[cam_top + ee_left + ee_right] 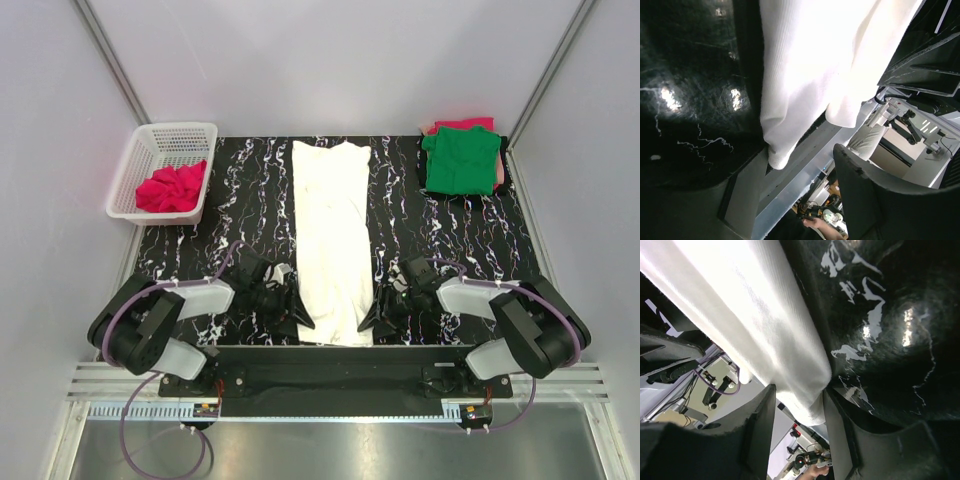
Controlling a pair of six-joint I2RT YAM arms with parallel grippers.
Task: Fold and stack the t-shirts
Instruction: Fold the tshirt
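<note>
Left hand (297, 310) hovers just left of the white t-shirt (332, 235), at its near hem, fingers parted, gripping nothing; farther left, the pinkish-red t-shirt (172, 188) sits crumpled in the basket (140, 150). The white t-shirt lies as a narrow strip on the tabletop (250, 190), seemingly set for a hem-to-collar fold. Right hand (372, 315) mirrors this just right of the hem, fingers parted, clamping nothing. Far right, the green t-shirt (460, 160) lies folded, topping the stack.

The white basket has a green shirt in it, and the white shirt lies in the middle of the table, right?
Not quite. The top view shows a crumpled pinkish-red shirt in the white basket; the green shirt sits folded at the far right corner. The white shirt does lie in the middle.
</note>
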